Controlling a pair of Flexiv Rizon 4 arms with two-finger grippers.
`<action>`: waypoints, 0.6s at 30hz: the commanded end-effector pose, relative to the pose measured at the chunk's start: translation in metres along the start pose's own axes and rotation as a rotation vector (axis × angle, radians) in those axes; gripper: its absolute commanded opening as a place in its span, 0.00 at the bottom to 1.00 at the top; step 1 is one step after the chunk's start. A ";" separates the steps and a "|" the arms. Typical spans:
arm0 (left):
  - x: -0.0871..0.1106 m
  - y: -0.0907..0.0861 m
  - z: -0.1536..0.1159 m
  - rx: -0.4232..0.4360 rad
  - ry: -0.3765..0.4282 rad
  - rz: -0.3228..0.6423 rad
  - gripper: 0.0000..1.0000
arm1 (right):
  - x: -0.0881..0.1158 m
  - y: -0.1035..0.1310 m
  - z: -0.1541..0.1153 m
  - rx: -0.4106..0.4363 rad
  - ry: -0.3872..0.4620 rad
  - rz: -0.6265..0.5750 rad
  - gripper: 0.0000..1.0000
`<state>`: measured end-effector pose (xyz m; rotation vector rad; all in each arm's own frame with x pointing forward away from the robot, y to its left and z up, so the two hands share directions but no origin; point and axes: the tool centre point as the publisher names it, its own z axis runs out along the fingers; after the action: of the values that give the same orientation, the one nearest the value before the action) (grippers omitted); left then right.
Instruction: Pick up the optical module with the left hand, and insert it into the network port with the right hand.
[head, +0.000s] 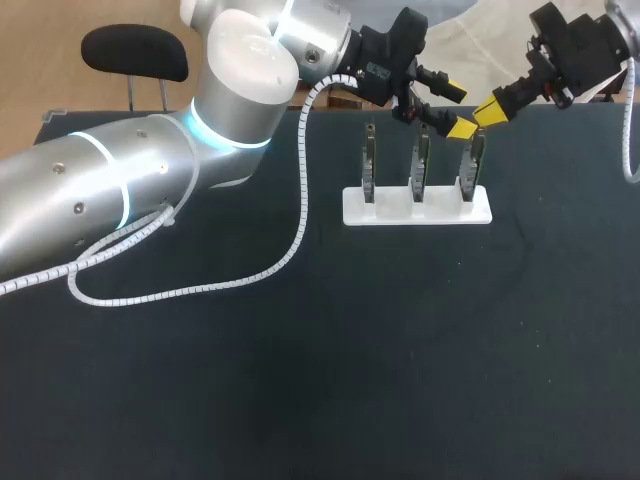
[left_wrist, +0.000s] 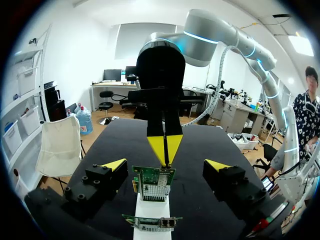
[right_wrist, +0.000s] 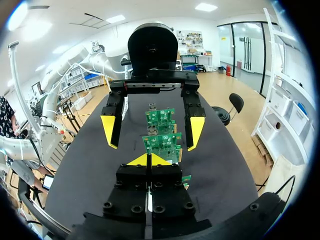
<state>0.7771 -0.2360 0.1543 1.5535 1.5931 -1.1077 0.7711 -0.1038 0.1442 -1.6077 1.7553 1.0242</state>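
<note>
Where the white holder (head: 417, 212) sits at the far side of the tabletop (head: 300, 380), three boards (head: 421, 165) stand upright in it, side by side.

Left pincer (head: 456, 110): fingers spread wide, gripping nothing. It hangs just above the end board nearest the right arm.

Right pincer (head: 488, 112): yellow tips pressed together into one point, aimed down at that same board's top edge. The tips lie between the left fingers without touching them.

Left wrist view: the pressed tips hang just over a green board that carries a metal port (left_wrist: 161, 180).

Right wrist view: the left pincer faces the right one across the boards, one finger on either side of the row.

Module: not made out in any view. I cannot tell whether the pressed tips pinch anything.
</note>
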 end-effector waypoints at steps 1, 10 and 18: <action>-0.001 0.002 0.000 0.004 0.004 -0.001 1.00 | 0.005 -0.003 0.004 -0.007 0.001 0.003 0.00; -0.001 0.002 0.000 0.004 0.004 -0.001 1.00 | 0.007 -0.001 0.007 -0.013 -0.006 0.013 0.00; -0.001 0.002 0.000 0.004 0.004 -0.001 1.00 | 0.009 -0.001 0.007 -0.014 -0.006 0.018 0.00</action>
<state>0.7771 -0.2360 0.1543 1.5536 1.5931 -1.1076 0.7686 -0.1038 0.1411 -1.5967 1.7665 1.0446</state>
